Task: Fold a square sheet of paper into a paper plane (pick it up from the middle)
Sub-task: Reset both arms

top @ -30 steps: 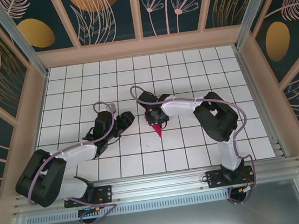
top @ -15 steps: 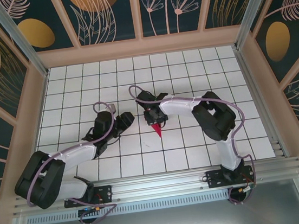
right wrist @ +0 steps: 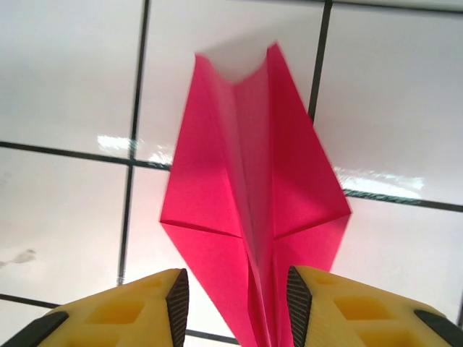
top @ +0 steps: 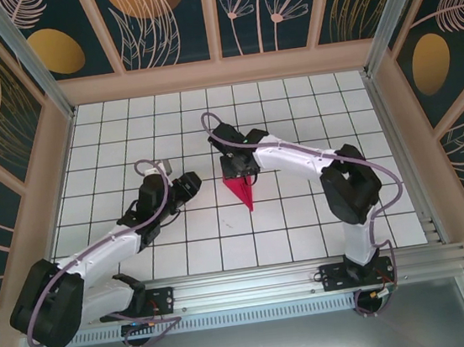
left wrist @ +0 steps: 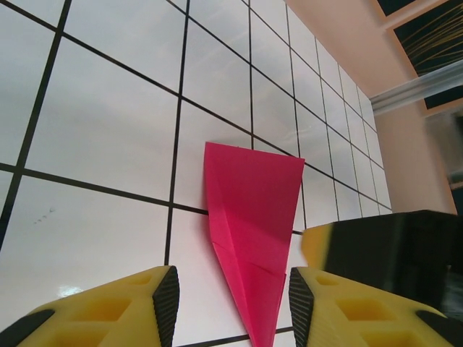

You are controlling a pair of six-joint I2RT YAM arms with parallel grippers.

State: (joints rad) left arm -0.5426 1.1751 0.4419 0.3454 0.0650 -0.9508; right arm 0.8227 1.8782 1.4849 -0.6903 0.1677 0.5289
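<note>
Mid-table: the paper plane (top: 241, 193) lies flat on the white tiled floor (top: 309, 113). It is a slim magenta-pink dart, tip toward the arm bases, wide tail toward the far wall. Centre crease and folded flaps are plain in the right wrist view.

Over the tail end sits the right gripper (right wrist: 235, 298), jaws parted, yellow fingers (right wrist: 145, 303) either side of the centre fold. Floor shows between one pad and the paper (at the other pad, contact unclear).

Off to the plane's left, apart from it, is the left gripper (left wrist: 231, 293), jaws parted, holding nothing. In its wrist view the dart's tip shows between the fingers.
</note>
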